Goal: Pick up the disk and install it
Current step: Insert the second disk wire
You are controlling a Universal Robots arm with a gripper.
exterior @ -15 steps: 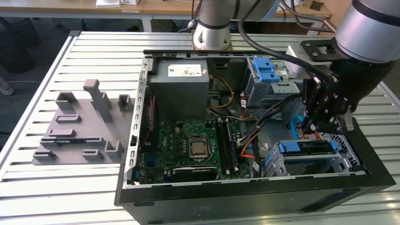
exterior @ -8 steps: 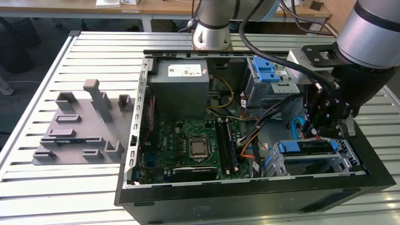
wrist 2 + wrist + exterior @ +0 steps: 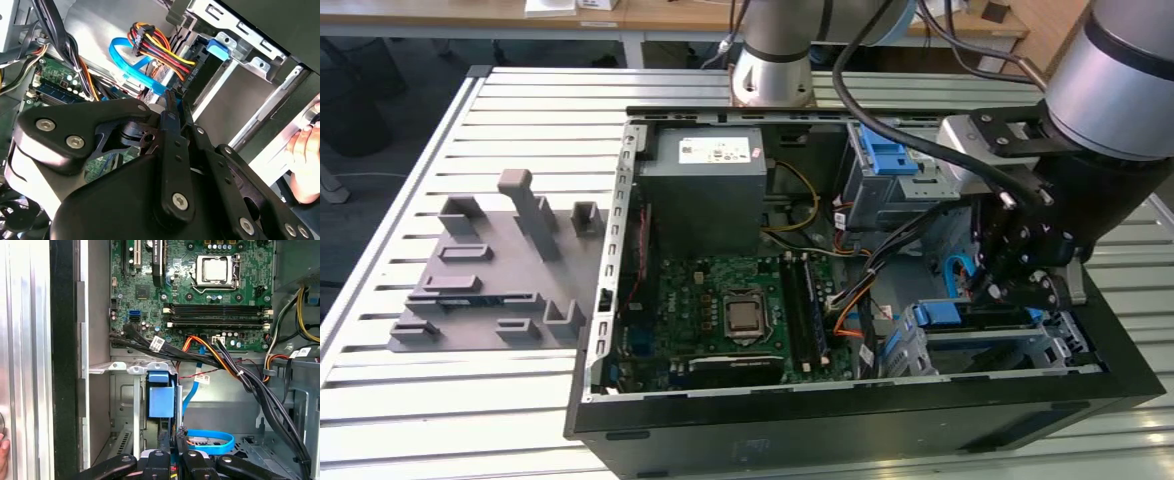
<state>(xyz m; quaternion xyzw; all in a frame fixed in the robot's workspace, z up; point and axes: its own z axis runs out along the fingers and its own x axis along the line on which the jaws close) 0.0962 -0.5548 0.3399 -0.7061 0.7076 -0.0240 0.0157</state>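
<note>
The disk [image 3: 945, 313] lies low in the drive bay at the front corner of the open computer case [image 3: 854, 405], on the exterior view's right. Its blue plastic end [image 3: 161, 396] sits between silver bay rails in the first wrist view. My gripper [image 3: 1014, 288] reaches down into the case right over it. The black fingers [image 3: 171, 107] are drawn together with no visible gap, their tips [image 3: 176, 436] right at the disk's blue end. Whether they touch it is hidden.
A silver cage with a blue latch [image 3: 890, 160] stands behind the bay. Black, orange and blue cables [image 3: 210, 357] cross between the motherboard [image 3: 734, 300] and the bay. A grey power supply box [image 3: 707, 170] sits at the back. A person's hand [image 3: 306, 160] is over the table near the case. A grey fixture [image 3: 500, 265] lies on the slatted table.
</note>
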